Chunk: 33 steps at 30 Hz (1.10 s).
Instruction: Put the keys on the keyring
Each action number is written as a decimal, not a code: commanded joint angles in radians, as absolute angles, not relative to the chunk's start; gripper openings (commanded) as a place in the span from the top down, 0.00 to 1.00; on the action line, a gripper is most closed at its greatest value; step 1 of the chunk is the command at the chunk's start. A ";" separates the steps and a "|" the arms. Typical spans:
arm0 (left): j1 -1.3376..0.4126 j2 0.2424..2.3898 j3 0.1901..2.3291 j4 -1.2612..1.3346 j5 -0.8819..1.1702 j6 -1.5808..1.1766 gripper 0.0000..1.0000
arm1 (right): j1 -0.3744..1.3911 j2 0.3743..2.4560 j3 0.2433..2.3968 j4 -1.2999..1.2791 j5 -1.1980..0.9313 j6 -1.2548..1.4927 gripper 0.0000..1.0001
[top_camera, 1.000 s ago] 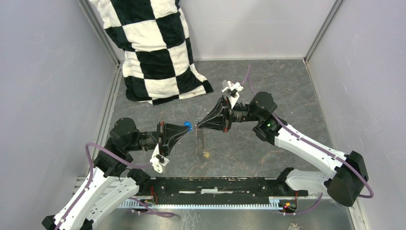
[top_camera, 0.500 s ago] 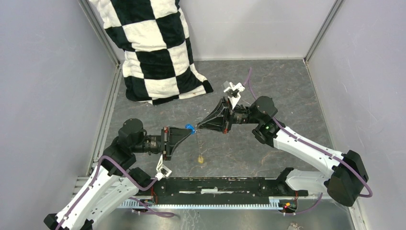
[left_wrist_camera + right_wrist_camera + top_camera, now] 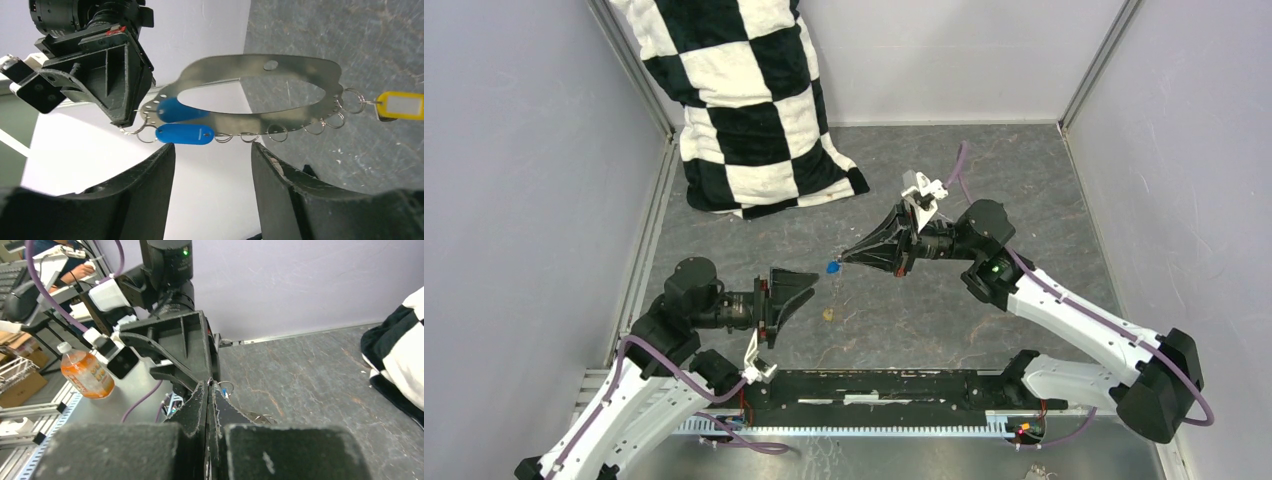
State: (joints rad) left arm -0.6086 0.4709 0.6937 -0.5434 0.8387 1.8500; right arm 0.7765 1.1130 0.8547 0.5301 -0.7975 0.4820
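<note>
The keyring (image 3: 280,112) is a flat silver oval loop with small wire rings along its lower edge. It hangs in the air from my right gripper (image 3: 844,258), which is shut on its left end (image 3: 127,125). A blue key (image 3: 185,134) dangles from a small ring at that end, with a second blue shape just above it. A yellow key (image 3: 400,106) hangs at the far end and shows low in the top view as the yellow key (image 3: 828,313). My left gripper (image 3: 212,147) stands open just below the blue key (image 3: 832,268), touching nothing. In the right wrist view the shut fingers (image 3: 200,400) hide most of the keyring.
A black-and-white checkered cloth (image 3: 744,100) lies against the back left wall. Grey walls enclose the dark stone-patterned floor (image 3: 984,160). A black rail (image 3: 874,385) runs along the near edge. An orange bottle (image 3: 85,375) stands outside the enclosure.
My left gripper opened, let go of the blue key and sank a little. The right gripper barely moved, and the keyring now hangs from it alone.
</note>
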 commanded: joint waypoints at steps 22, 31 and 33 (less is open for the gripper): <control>-0.612 0.799 0.991 -0.292 0.956 0.354 0.65 | 0.775 1.098 0.917 0.515 -0.907 0.308 1.00; -0.612 0.792 0.997 -0.330 0.992 0.414 0.60 | 0.775 1.100 0.926 0.473 -0.901 0.282 1.00; -0.612 0.786 0.998 -0.358 0.991 0.453 0.58 | 0.774 1.097 0.931 0.456 -0.900 0.271 1.00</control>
State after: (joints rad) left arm -0.6083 0.8047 0.9817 -0.3145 0.9371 0.4103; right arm 0.7769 1.1114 0.9180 0.4294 -0.9146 0.2932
